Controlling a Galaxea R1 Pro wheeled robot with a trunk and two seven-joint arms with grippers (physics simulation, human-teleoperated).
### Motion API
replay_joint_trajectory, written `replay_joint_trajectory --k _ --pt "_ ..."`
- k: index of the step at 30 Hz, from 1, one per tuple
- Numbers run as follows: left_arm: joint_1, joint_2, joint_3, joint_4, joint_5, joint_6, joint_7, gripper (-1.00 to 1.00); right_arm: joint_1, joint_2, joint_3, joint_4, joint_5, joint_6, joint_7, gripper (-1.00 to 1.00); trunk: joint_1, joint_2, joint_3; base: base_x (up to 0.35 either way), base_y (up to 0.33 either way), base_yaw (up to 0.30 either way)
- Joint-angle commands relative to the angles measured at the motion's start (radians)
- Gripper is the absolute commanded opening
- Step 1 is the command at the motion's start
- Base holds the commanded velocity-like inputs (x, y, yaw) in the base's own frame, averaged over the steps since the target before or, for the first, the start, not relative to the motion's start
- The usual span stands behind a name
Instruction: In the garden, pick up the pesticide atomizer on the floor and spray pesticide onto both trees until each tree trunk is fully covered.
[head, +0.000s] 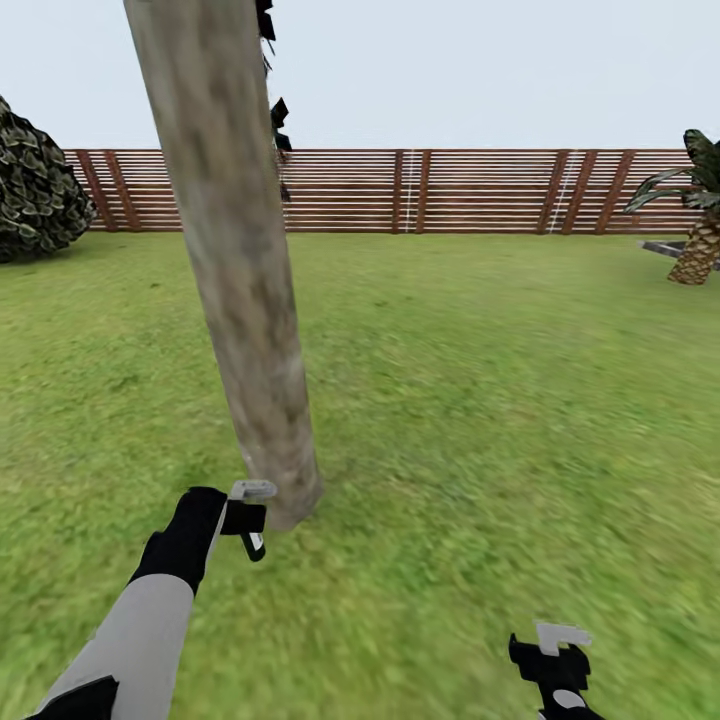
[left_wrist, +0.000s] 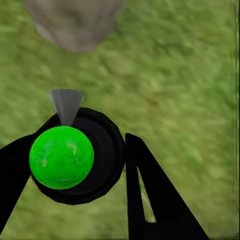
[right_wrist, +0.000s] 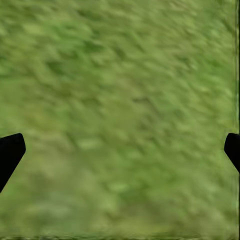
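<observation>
One tree's thick, pale mottled trunk (head: 240, 290) rises from the grass floor (head: 480, 400), leaning toward the upper left of the head view. My left gripper (head: 238, 517) is shut on the pesticide atomizer (head: 250, 505), whose grey trigger head is close to the trunk's base. In the left wrist view the atomizer (left_wrist: 62, 157) appears as a green round body in a black ring between the black fingers (left_wrist: 145, 195). Its grey nozzle points at the trunk base (left_wrist: 75, 25). My right gripper (head: 553, 655) hangs open over bare grass, fingertips (right_wrist: 10, 152) wide apart.
A red-brown slatted fence (head: 450, 190) closes the far side of the lawn. A dark leafy bush (head: 35, 190) stands at the far left. A low palm-like plant (head: 700, 225) is at the far right. Open grass lies right of the trunk.
</observation>
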Motion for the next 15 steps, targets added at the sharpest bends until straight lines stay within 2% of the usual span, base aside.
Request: replay_joint_trajectory --k 1,5,7,10,11,14,15 --pt "-0.001 -0.002 0.005 -0.002 -0.01 0.003 -0.01 -1.0 -0.001 0.0 -0.004 0.001 0.004 -0.003 -0.001 1.0 -0.001 0.0 -0.001 -0.246 -0.198 -0.267" --pt "-0.001 -0.002 -0.031 -0.002 -0.01 0.003 -0.01 -1.0 -0.001 0.0 -0.004 0.001 0.004 -0.003 -0.001 1.0 -0.001 0.0 -0.001 -0.27 -0.074 -0.267" --pt "-0.002 -0.005 -0.045 -0.002 -0.009 0.005 -0.01 -1.0 -0.001 0.0 -0.005 0.001 0.004 -0.003 -0.001 1.0 -0.001 0.0 -0.001 -0.073 -0.012 -0.236" --pt "-0.009 0.001 -0.047 -0.002 -0.01 0.023 -0.01 -1.0 -0.001 0.0 -0.005 0.001 0.003 -0.003 -0.001 1.0 -0.001 0.0 -0.001 -0.015 -0.002 -0.071" --pt "-0.011 0.006 -0.045 -0.003 -0.011 0.034 -0.01 -1.0 -0.001 0.0 -0.005 0.001 0.003 -0.003 -0.002 1.0 -0.001 0.0 -0.001 -0.006 -0.001 -0.027" --pt "-0.014 0.053 -0.044 -0.023 -0.009 0.082 -0.01 -1.0 -0.001 0.0 -0.006 0.001 0.003 -0.003 -0.002 1.0 -0.001 0.0 -0.001 -0.002 0.0 -0.008" --pt "-0.015 0.055 -0.045 -0.029 -0.007 0.088 -0.01 -1.0 -0.001 0.0 -0.006 0.001 0.003 -0.003 -0.002 1.0 -0.001 0.0 -0.001 0.0 0.0 -0.002"
